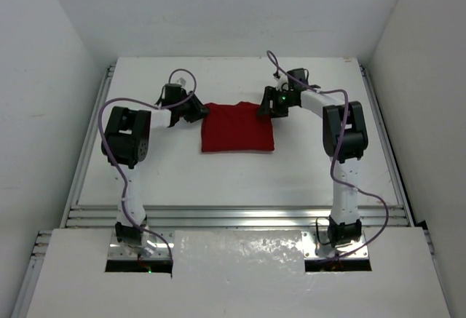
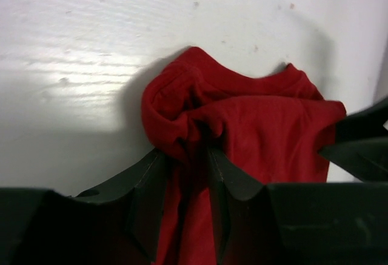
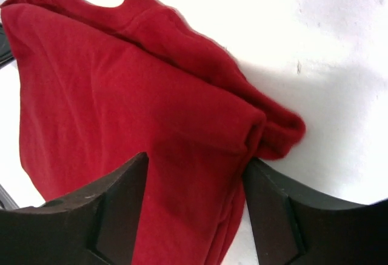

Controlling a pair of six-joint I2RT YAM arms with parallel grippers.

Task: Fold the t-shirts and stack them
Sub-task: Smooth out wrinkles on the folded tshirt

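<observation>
The left tool [image 2: 185, 156] is clamped on a bunched far corner of the dark red t-shirt [image 1: 238, 130]. The right tool [image 3: 195, 162] is closing on the opposite far corner. The t-shirt lies folded into a rectangle on the white bench [image 1: 240, 180], towards its far side.

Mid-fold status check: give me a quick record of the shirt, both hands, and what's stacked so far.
t-shirt: dark red, folded into a rough rectangle, lying on the table
left hand: closed on the shirt's bunched far-left corner
right hand: fingers straddle the far-right corner; grip unclear
stack: none, only one shirt in view
</observation>
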